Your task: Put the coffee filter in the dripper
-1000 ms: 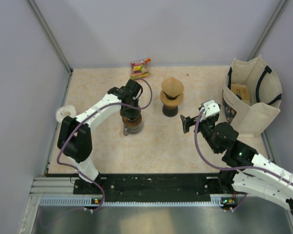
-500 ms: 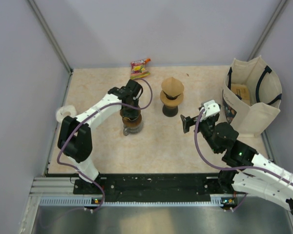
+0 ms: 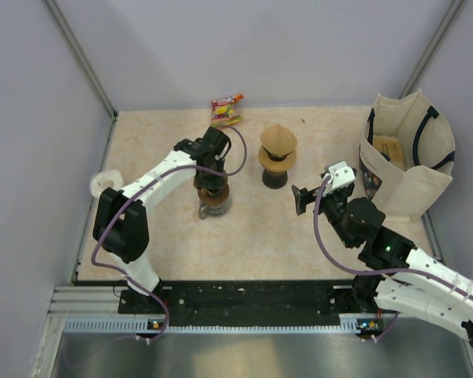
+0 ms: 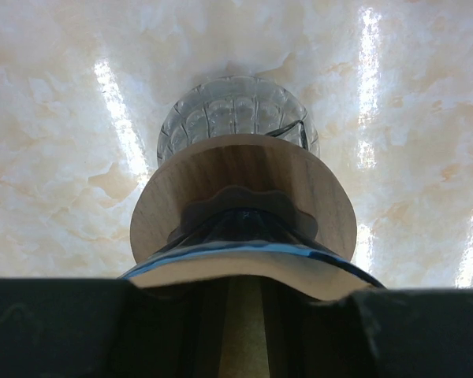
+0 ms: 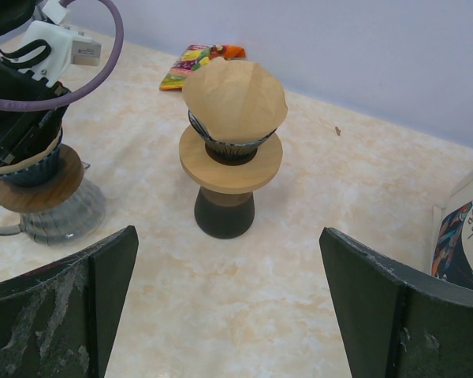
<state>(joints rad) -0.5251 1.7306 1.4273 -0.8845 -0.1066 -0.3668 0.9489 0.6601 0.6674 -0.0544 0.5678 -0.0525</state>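
**A:** What fills the scene?

**B:** A pale marbled desk (image 3: 252, 236). A canvas bag (image 3: 414, 177) stands open at its right edge. Two robot arms reach in from the near side.

**A:** Where is the left arm?

**B:** It reaches over a dripper (image 4: 244, 185) with a round wooden collar, which sits on a glass carafe (image 4: 236, 106), left of centre. The left fingers (image 3: 211, 185) point straight down into it. They appear to be slightly apart and opening at the coffee filter (image 4: 252, 268), a tan strip showing between them, though that close view is dark. The filter's brown rim sits inside the dripper's mouth.

**A:** And the right arm?

**B:** The right fingers (image 3: 301, 198) are spread wide and hold nothing. They are well above the desk, facing a second dripper (image 5: 230, 161) at the centre.

**A:** Is that one filled?

**B:** Yes, a second filter (image 5: 235, 98) bulges up out of it.

**A:** Anything smaller?

**B:** A bright snack packet (image 3: 225, 111) lies near the back wall. A white tape roll (image 3: 104, 183) sits at the left edge.
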